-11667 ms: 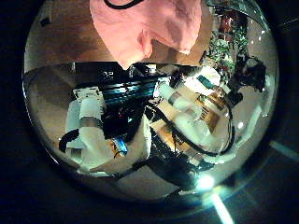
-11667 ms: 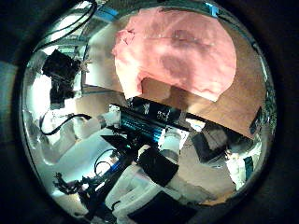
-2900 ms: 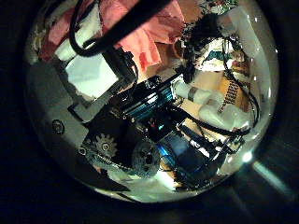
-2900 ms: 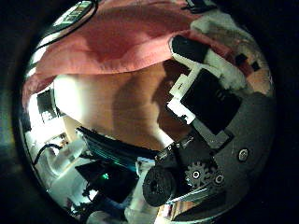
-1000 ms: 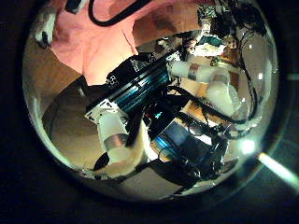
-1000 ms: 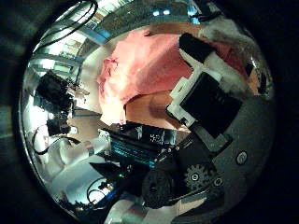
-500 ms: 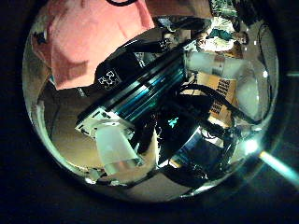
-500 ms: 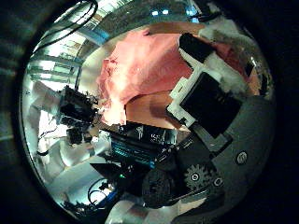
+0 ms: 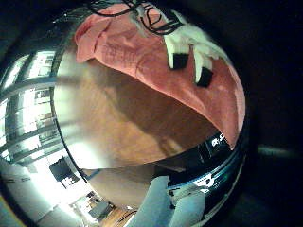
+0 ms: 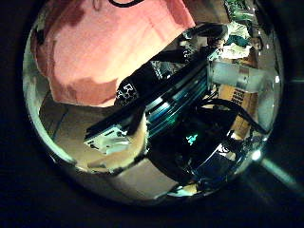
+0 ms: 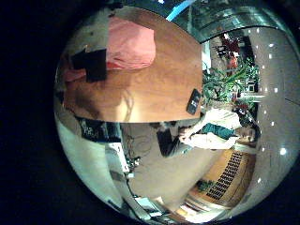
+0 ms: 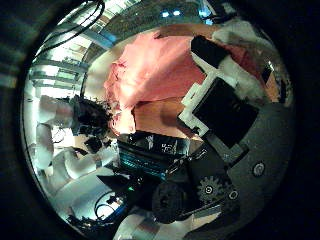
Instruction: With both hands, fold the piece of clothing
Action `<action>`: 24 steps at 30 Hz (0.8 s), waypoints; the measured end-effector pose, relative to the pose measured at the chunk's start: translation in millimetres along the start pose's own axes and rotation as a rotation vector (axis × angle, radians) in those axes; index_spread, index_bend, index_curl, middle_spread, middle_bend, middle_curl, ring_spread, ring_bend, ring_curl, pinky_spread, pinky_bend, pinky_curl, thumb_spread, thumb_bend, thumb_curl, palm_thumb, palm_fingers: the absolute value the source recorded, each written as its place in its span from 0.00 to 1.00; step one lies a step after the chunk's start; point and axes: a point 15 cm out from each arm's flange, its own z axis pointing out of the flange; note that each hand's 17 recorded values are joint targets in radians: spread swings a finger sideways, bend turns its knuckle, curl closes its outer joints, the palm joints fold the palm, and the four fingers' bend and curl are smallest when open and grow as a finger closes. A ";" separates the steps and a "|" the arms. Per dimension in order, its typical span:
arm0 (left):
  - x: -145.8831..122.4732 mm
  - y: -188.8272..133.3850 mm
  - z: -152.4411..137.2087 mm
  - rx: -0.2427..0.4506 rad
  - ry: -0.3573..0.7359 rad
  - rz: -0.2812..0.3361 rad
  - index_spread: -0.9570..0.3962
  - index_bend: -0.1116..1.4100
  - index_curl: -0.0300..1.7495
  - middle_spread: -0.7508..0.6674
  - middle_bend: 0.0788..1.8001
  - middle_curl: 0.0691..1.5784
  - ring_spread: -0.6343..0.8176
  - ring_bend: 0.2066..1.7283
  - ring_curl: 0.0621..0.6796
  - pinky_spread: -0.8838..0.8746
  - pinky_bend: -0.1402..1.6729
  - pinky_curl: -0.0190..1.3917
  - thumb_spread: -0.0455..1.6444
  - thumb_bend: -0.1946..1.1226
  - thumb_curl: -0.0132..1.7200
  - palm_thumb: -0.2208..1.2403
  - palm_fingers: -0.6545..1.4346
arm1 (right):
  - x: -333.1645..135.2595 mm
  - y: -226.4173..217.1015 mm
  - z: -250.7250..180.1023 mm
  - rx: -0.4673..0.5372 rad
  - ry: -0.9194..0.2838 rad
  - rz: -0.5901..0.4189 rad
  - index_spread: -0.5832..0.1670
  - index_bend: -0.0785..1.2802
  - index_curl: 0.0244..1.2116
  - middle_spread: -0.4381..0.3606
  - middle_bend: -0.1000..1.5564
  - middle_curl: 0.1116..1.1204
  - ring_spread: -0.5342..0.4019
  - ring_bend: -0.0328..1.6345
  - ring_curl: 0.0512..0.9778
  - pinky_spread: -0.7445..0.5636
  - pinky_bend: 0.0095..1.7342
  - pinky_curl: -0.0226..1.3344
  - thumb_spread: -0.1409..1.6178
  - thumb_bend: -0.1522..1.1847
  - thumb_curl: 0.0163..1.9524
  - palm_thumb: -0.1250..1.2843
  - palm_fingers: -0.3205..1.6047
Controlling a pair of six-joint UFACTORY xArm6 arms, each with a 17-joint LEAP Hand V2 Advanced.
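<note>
A pink garment [image 9: 151, 61] lies spread on the wooden table [image 9: 123, 123]. The left thumb side palm view shows the garment [image 10: 104, 43] large and near. In the right thumb side palm view my right hand [image 12: 225, 95] hangs open above the garment [image 12: 165, 65], and my left hand [image 12: 88, 118] is by the cloth's edge. The right little finger side palm view shows the garment [image 11: 127, 45] on the table.
A black frame with teal lights runs below the table's edge [image 10: 161, 95] [image 12: 150, 145]. A small dark object [image 11: 192, 101] lies at the table's rim, away from the garment. Bare wood [image 11: 159, 75] shows beside the cloth.
My left hand has moved towards the garment, which now fills more of its thumb side view. In the right thumb side view the left hand has come closer to the cloth's edge. My right hand has stayed put.
</note>
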 end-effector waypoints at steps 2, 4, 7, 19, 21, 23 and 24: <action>-1.2 -1.9 -1.2 0.008 -0.005 -0.005 0.73 0.17 0.25 0.59 0.23 0.32 0.42 0.46 0.37 0.52 0.41 0.29 0.57 0.14 0.20 0.42 0.52 | 0.3 0.1 -0.4 0.003 0.001 0.000 0.48 0.91 0.65 0.35 0.82 0.73 0.35 0.86 0.67 0.38 0.72 0.63 0.63 0.11 0.45 0.80 0.75; -1.9 -4.3 -4.2 0.017 -0.008 -0.014 0.71 0.18 0.25 0.54 0.29 0.35 0.34 0.49 0.40 0.45 0.44 0.30 0.58 0.15 0.21 0.46 0.56 | 0.2 0.4 0.2 0.001 0.001 -0.002 0.48 0.91 0.65 0.35 0.82 0.73 0.35 0.86 0.67 0.38 0.71 0.63 0.63 0.11 0.45 0.80 0.75; -3.1 -7.2 -8.8 0.032 -0.010 -0.024 0.67 0.20 0.27 0.48 0.37 0.43 0.23 0.61 0.51 0.34 0.51 0.33 0.60 0.16 0.22 0.54 0.67 | 0.1 0.7 0.6 0.001 0.001 -0.004 0.48 0.91 0.65 0.35 0.82 0.73 0.35 0.86 0.67 0.38 0.71 0.64 0.63 0.11 0.45 0.80 0.75; -5.8 -10.6 -31.4 0.060 0.001 -0.017 0.42 0.35 0.45 0.27 0.44 0.62 0.12 0.75 0.70 0.16 0.72 0.43 0.64 0.18 0.27 0.75 0.83 | -0.5 1.2 2.4 0.004 0.000 -0.009 0.48 0.91 0.65 0.35 0.82 0.73 0.35 0.86 0.67 0.38 0.71 0.64 0.63 0.11 0.46 0.80 0.75; -8.1 -10.1 -37.6 0.059 0.000 -0.010 0.39 0.37 0.48 0.25 0.44 0.63 0.12 0.76 0.71 0.16 0.72 0.44 0.64 0.17 0.28 0.75 0.83 | -0.4 -0.6 2.9 0.009 0.001 -0.009 0.48 0.91 0.65 0.35 0.82 0.74 0.35 0.86 0.67 0.38 0.71 0.65 0.63 0.10 0.45 0.80 0.75; -14.8 -10.0 -47.4 0.059 0.002 -0.015 0.36 0.37 0.51 0.22 0.44 0.65 0.12 0.76 0.72 0.16 0.74 0.44 0.64 0.16 0.29 0.76 0.82 | -0.2 -0.9 4.1 0.006 0.001 -0.010 0.48 0.91 0.65 0.35 0.82 0.74 0.35 0.86 0.67 0.38 0.71 0.65 0.63 0.10 0.45 0.80 0.75; -18.1 -8.7 -51.3 0.056 0.005 -0.018 0.35 0.37 0.53 0.22 0.44 0.66 0.13 0.77 0.72 0.16 0.74 0.44 0.64 0.16 0.30 0.76 0.82 | 0.0 -1.1 4.2 0.006 0.000 -0.008 0.48 0.91 0.65 0.35 0.82 0.74 0.35 0.86 0.67 0.38 0.71 0.65 0.63 0.10 0.45 0.80 0.75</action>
